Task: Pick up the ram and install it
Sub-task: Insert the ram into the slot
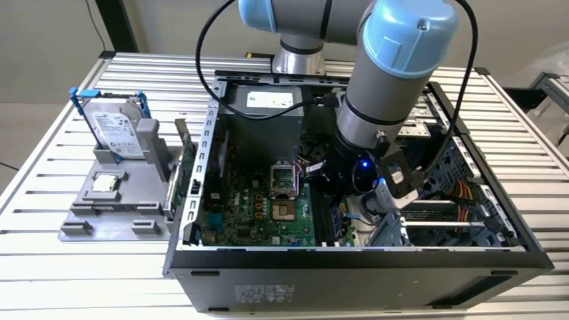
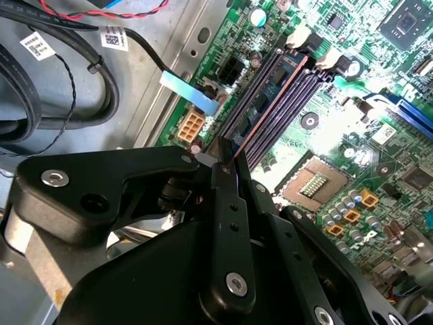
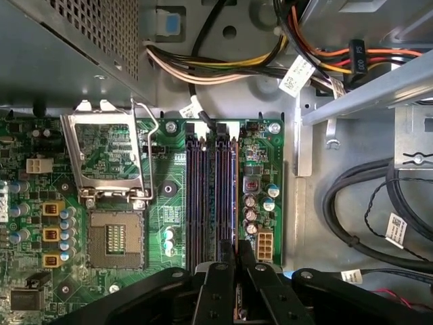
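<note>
Copper-edged and thin, the ram (image 2: 260, 112) shows as a long dark stick with a reddish-brown edge, standing in line with the black memory slots (image 3: 211, 196) on the green motherboard (image 3: 101, 169). The gripper (image 2: 226, 166) has its jaws clamped together on the stick's near end, low inside the open computer case (image 1: 356, 257) on the slatted worktop (image 1: 53, 280).

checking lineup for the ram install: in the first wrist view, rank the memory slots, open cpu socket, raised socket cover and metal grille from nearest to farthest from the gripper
1. memory slots: directly ahead of the gripper, running away from it
2. open cpu socket: across the board, beside the slots
3. raised socket cover: just beyond the socket
4. metal grille: past the board's far edge
</note>
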Controlling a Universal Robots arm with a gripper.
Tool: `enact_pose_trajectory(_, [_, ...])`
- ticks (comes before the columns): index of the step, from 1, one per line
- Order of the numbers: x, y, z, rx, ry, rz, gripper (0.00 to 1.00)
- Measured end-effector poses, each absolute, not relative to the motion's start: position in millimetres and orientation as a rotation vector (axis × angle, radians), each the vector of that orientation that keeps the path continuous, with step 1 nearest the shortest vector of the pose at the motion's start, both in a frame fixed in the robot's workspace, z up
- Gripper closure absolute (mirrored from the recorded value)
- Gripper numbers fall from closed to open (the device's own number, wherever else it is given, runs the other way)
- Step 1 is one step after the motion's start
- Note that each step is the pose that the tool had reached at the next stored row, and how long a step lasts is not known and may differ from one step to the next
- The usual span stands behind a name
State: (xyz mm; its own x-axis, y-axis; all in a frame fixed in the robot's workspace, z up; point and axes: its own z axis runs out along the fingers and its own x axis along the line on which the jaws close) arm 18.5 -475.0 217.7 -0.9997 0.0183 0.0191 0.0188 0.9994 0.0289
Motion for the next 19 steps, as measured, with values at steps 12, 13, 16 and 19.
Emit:
enact_pose_trajectory(12, [21.5,-472.9,215.1,-0.046,-3.122,-0.045,1.0])
enact_pose_trajectory(13, [21.4,-472.9,215.0,-0.046,-3.122,-0.045,1.0])
enact_pose_trajectory(16, [20.7,-472.9,214.9,-0.046,-3.122,-0.045,1.0])
enact_pose_trajectory(19, [19.8,-472.8,214.8,-0.043,-3.122,-0.046,1.0])
